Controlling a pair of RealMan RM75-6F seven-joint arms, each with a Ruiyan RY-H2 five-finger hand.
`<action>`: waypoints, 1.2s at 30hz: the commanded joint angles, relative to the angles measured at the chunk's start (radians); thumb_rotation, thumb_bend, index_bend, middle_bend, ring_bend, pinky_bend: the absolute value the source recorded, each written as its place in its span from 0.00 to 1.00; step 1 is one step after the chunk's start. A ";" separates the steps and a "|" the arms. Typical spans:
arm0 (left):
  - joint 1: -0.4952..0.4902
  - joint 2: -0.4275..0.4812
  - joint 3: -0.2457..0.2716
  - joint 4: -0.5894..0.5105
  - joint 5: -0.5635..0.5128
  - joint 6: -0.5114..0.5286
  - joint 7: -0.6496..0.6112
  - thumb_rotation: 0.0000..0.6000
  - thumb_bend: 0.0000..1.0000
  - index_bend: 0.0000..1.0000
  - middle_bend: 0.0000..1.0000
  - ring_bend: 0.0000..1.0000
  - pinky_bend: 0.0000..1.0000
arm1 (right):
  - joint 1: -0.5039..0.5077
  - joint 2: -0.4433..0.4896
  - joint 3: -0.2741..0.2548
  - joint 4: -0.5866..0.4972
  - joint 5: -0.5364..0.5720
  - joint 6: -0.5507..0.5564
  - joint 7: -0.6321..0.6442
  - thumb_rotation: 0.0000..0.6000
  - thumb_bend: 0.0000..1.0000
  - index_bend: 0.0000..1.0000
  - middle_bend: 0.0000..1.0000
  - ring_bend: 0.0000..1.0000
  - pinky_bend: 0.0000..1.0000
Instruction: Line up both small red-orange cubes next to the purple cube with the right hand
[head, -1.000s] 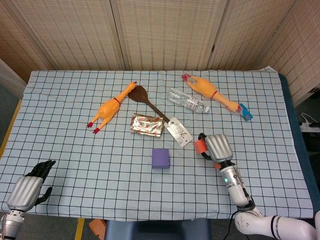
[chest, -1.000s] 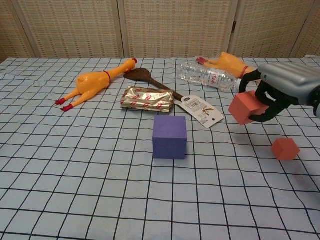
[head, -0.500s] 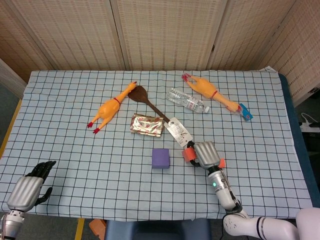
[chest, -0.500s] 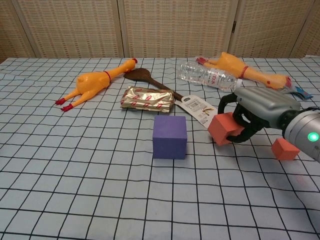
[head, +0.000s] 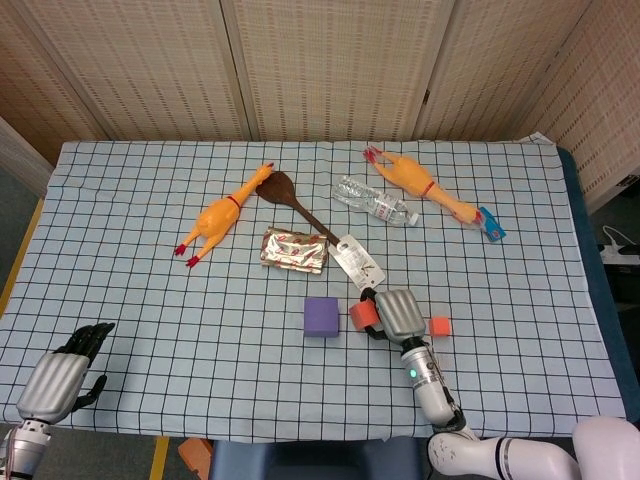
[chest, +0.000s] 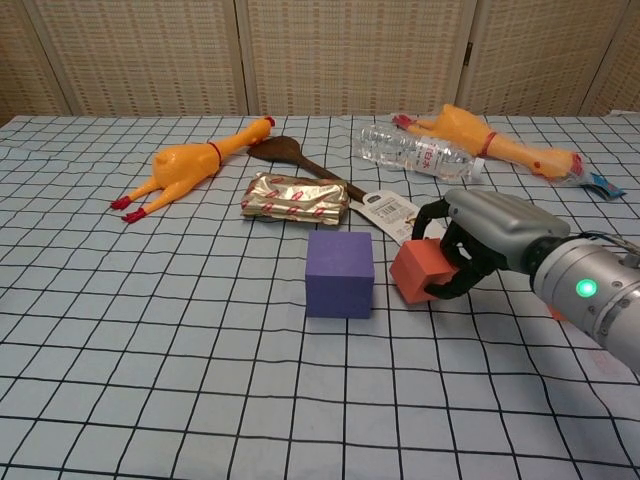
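A: What is the right hand (chest: 478, 243) doing?

B: It is gripping one red-orange cube (chest: 421, 271), its fingers wrapping around the cube's right side. The cube is sitting just beside the purple cube (chest: 340, 273), on its right, with a narrow gap showing between the two.

A: Is the held cube resting on the cloth or hanging above it?

B: I cannot tell from either view.

A: And the other red-orange cube (head: 439, 326)?

B: It is lying on the checked tablecloth (head: 150, 300) to the right of the hand, apart from the purple one. In the chest view the forearm is covering most of it.

A: The left hand (head: 62, 378)?

B: It is hovering above the near left corner of the table, holding nothing, its dark fingers loosely apart.

A: What else is lying there?

B: Behind the cubes a foil packet (chest: 297, 198), a tag (chest: 397, 219), a wooden spoon (chest: 291, 157), a plastic bottle (chest: 415, 151) and two rubber chickens (chest: 188, 169) (chest: 487, 141) are lying.
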 joint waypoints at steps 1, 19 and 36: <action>-0.001 0.000 0.001 0.000 0.002 0.000 0.004 1.00 0.42 0.04 0.08 0.09 0.43 | 0.001 -0.008 -0.002 -0.005 0.002 0.002 -0.006 1.00 0.13 0.69 0.84 0.87 0.85; -0.005 -0.002 0.008 -0.001 0.014 -0.006 0.011 1.00 0.42 0.04 0.08 0.09 0.43 | 0.006 -0.069 -0.005 0.056 -0.018 0.005 0.012 1.00 0.13 0.69 0.84 0.87 0.85; -0.008 -0.005 0.010 0.000 0.013 -0.013 0.018 1.00 0.42 0.04 0.09 0.09 0.43 | 0.000 -0.049 -0.018 0.055 -0.061 -0.010 0.035 1.00 0.13 0.30 0.84 0.87 0.85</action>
